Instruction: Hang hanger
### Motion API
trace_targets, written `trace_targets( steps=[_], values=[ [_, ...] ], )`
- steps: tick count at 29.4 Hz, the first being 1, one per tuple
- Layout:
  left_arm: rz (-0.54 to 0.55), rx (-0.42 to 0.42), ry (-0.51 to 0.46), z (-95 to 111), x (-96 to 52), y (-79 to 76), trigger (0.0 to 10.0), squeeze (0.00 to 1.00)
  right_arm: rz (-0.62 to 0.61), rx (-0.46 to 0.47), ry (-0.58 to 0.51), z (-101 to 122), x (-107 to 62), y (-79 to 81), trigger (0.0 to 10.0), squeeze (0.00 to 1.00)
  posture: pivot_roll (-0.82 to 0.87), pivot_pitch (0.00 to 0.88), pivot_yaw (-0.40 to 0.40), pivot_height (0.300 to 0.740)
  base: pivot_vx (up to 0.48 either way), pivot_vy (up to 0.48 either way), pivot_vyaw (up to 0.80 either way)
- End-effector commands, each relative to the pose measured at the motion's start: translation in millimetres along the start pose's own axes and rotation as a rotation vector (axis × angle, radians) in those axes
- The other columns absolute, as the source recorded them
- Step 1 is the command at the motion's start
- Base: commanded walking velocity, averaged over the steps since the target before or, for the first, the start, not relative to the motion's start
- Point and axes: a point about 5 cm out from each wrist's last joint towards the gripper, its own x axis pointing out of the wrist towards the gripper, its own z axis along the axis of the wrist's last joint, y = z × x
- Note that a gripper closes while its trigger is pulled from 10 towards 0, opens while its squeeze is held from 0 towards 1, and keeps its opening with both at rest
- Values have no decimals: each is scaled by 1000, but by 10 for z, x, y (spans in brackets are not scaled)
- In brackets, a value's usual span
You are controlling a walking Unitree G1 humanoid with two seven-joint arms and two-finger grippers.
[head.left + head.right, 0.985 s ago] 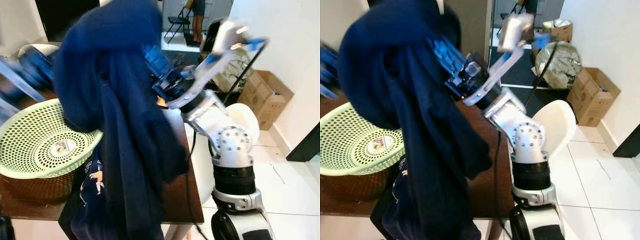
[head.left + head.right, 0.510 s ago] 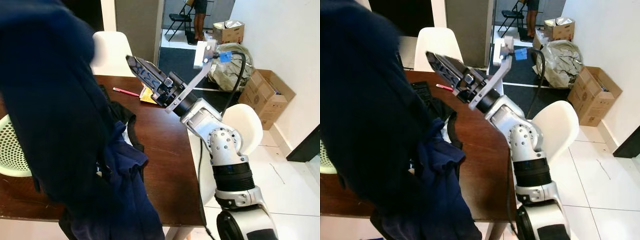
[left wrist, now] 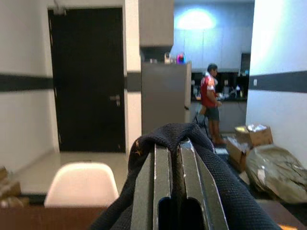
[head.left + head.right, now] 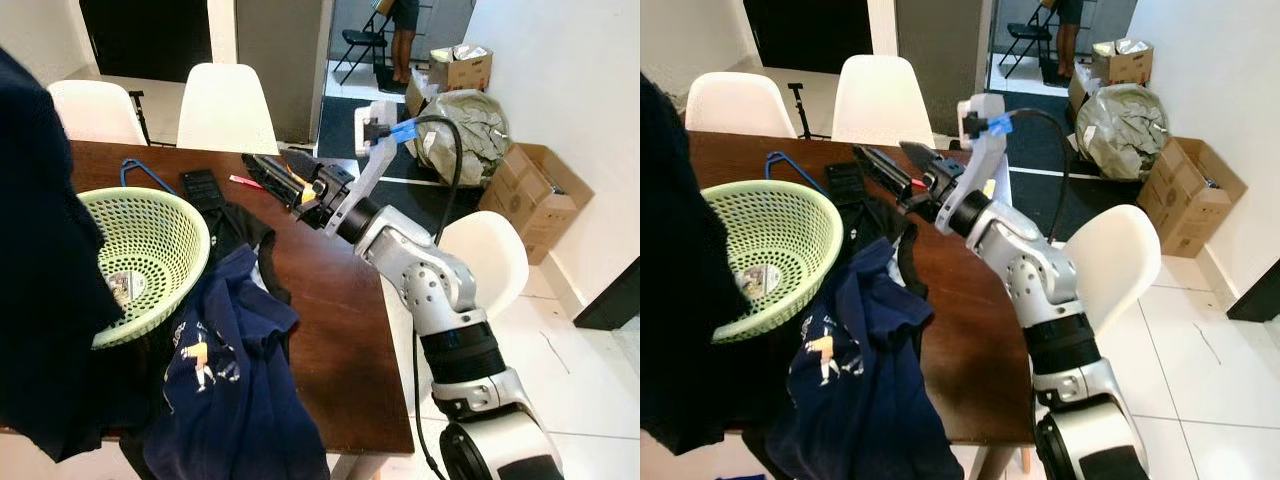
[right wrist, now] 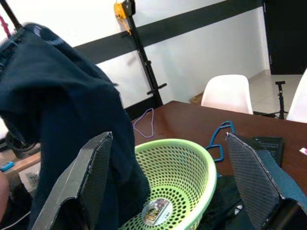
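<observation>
White tile floor and a brown dining table (image 4: 340, 330) fill our head views, with white chairs (image 4: 226, 108) behind it. Our right arm reaches over the table's far edge, and the right gripper (image 4: 268, 168) has its fingers spread wide, empty. A green mesh basket (image 4: 160, 240) sits on the table beside a navy printed shirt (image 4: 225, 385); a blue hanger (image 4: 140, 172) lies flat behind the basket. A dark navy garment (image 4: 40, 300) hangs at our left, blocking that side. A cardboard box (image 4: 530, 185) stands by the wall.

From the left wrist, the left gripper (image 3: 168, 191) has its fingers pressed close together under a fold of the dark garment draped over them. A person stands in the far room.

From the right wrist, the parted fingers (image 5: 91, 172) frame the basket, and the blue hanger lies on the table beyond it.
</observation>
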Motion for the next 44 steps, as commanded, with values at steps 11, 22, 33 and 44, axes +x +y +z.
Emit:
trace_targets(
  steps=[11, 22, 33, 44],
  values=[
    [-238, -153, 235, -827, 177, -569, 10000, 110, -72, -64, 28, -5, -88, -112, 10000, 0, 113, 0, -63, 740, 0, 0, 0],
    [-362, 431, 636, -1207, -230, -665, 10000, 1000, -60, -85, 52, -28, -176, -133, 10000, 0, 103, 2, -61, 740, 0, 0, 0],
    [-510, -53, -3, 73, 97, -1221, 10000, 0, -317, -50, 48, -89, -394, -574, 10000, 0, 96, 4, -54, 740, 0, 0, -114],
    [-516, -472, 293, -1156, -277, -2168, 10000, 0, -563, -88, -12, -73, -807, -916, 10000, 0, 41, 1, -37, 740, -86, 0, -655]
  ],
)
